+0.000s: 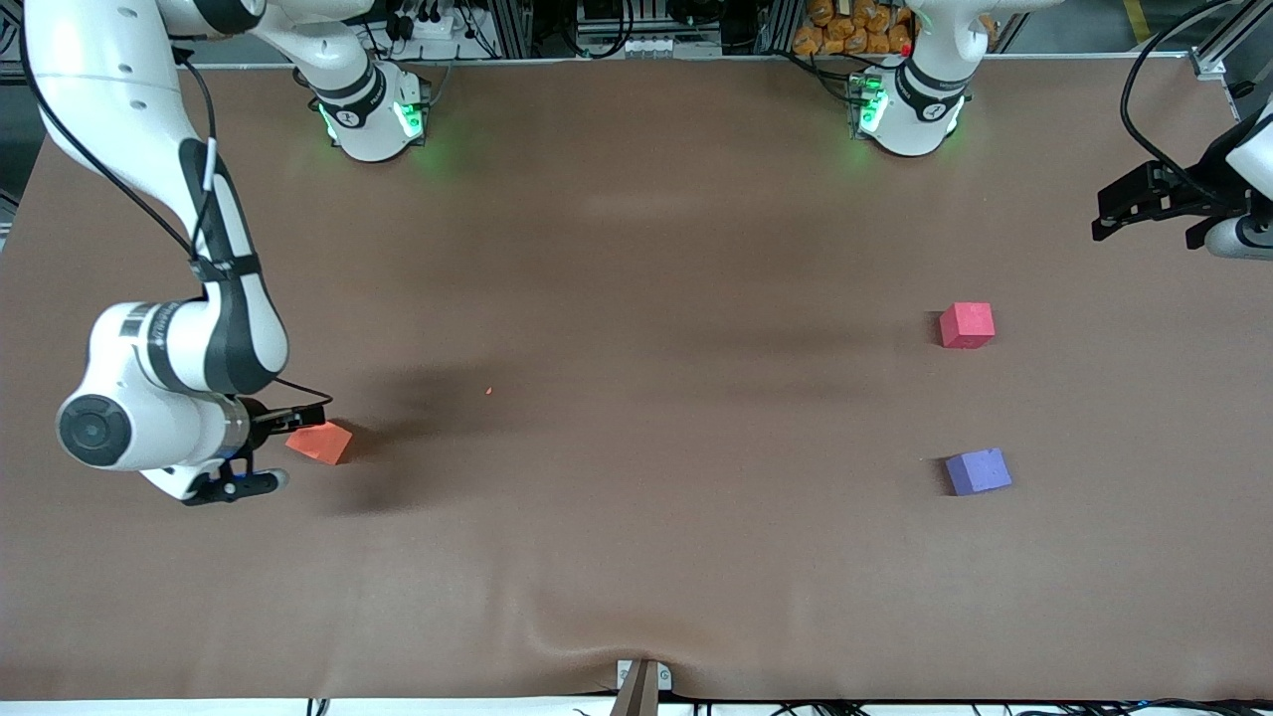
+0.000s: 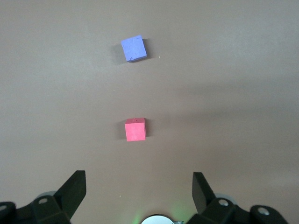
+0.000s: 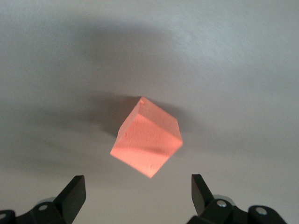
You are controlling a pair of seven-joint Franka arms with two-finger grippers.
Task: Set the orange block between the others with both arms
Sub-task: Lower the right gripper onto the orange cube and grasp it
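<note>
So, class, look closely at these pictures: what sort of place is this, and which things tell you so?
Most likely a robotics lab or test bench. Two white arms stand bolted along a brown-covered table, their bases lit green. Only three foam cubes lie on it: an orange block, a red-pink cube and a purple-blue cube. Cables and metal framing line the table's edge.

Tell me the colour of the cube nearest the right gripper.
Bright orange; the orange block shows best in the right wrist view, just ahead of the open right gripper.

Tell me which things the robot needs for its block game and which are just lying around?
Needed:
- small bright orange foam cube, beside the open right gripper
- small red-pink foam cube
- small purple-blue foam cube, nearer the front camera than the red-pink one
- open left gripper, waiting above the table's edge

Just lying around:
- brown table cloth
- tiny orange crumb
</note>
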